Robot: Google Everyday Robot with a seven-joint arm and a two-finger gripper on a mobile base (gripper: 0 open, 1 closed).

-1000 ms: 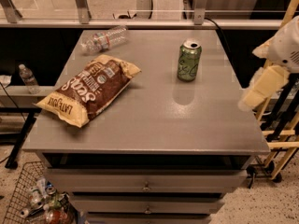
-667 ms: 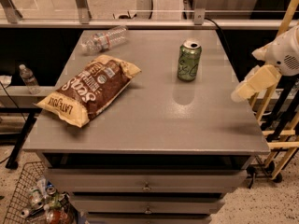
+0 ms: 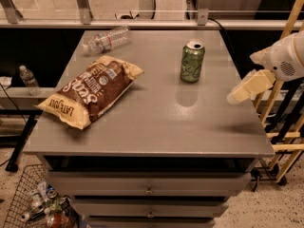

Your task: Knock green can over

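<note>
Green can (image 3: 192, 61) stands upright on the table (image 3: 166, 122), knock not yet done; end effector (image 3: 246, 87) hovers at right edge, apart from it, aperture fully open.

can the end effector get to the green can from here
Probably yes. The end effector hangs by the table's edge, with only bare tabletop between it and the upright green can; the chip bag and water bottle lie on the can's far side.

White rounded arm housing (image 3: 290, 51), dotted round vent (image 3: 286, 68), pale cream blocky gripper (image 3: 237, 94) at far right
</note>
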